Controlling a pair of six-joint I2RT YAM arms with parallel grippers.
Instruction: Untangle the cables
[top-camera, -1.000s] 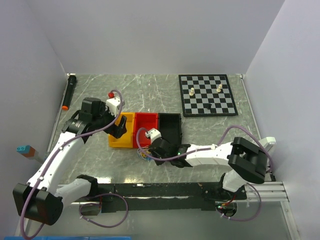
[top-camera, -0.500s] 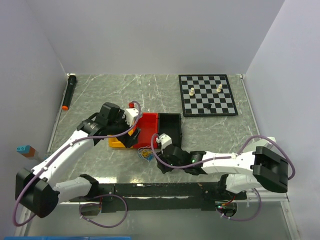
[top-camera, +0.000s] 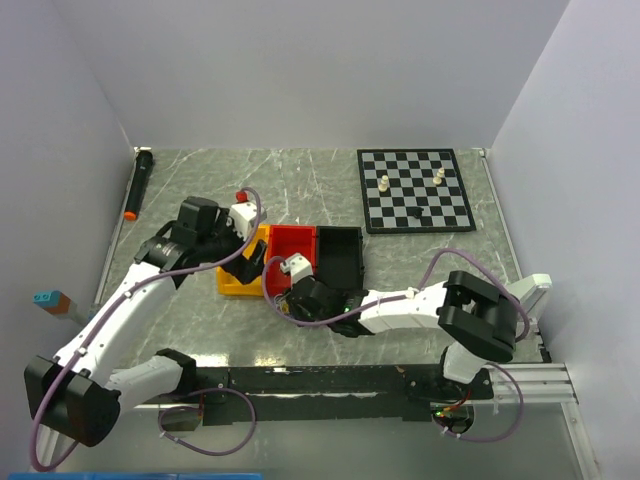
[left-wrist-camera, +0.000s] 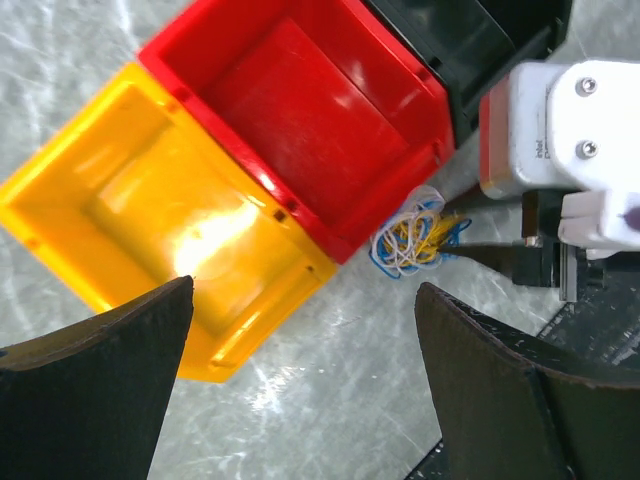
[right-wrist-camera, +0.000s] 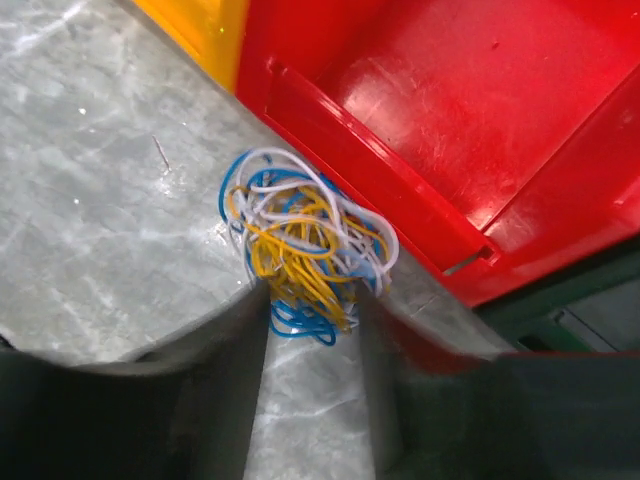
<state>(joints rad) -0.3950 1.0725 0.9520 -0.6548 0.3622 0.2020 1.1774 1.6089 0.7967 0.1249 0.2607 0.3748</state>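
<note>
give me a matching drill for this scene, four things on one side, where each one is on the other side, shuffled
Things:
1. cables
2. red bin
3. chessboard
4. left gripper

Places:
a. far right part of the table
b. open, above the bins
c. on the table at the red bin's near corner
d. between the yellow bin and the black bin

Pairs: 1-c, 2-d, 3-a, 4-b
</note>
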